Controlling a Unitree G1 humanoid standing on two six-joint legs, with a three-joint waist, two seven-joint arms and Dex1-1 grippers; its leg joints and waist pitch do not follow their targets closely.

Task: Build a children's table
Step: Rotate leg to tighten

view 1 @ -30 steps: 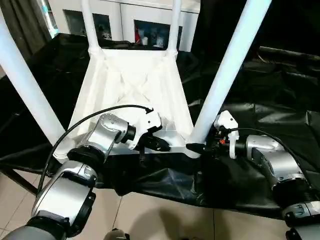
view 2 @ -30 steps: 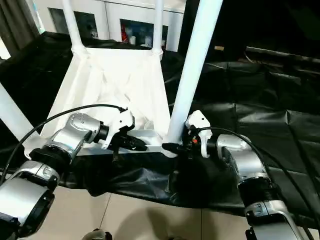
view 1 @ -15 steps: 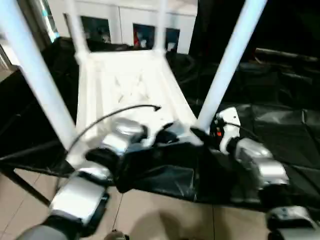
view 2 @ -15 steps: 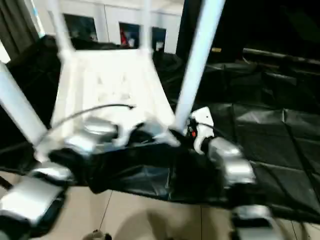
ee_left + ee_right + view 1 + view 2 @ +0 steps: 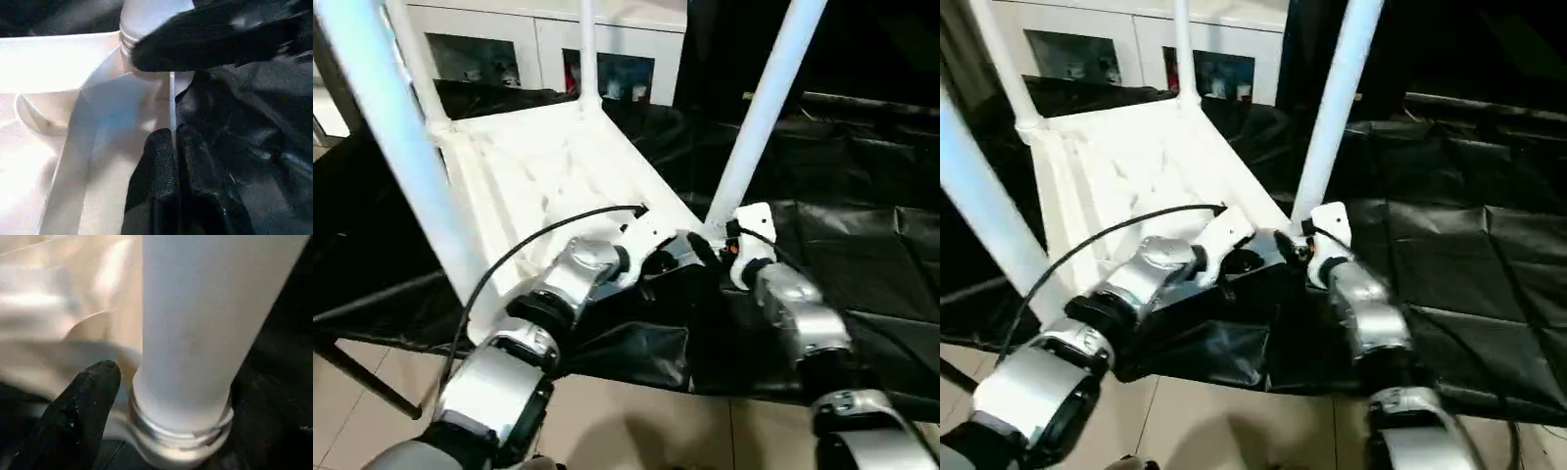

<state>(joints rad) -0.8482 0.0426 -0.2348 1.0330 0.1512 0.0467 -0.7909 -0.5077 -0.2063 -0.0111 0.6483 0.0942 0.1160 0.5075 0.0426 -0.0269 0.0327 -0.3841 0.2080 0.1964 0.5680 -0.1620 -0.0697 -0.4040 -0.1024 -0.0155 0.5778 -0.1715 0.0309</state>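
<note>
Nearby, both pincers flank the leg (image 5: 756, 127).

— Any lettering, labels, brands or numbers you can read anywhere?

— None that can be read; whatever stands behind the glass doors of the white cabinet (image 5: 538, 59) is too small and blurred to make out any print
</note>
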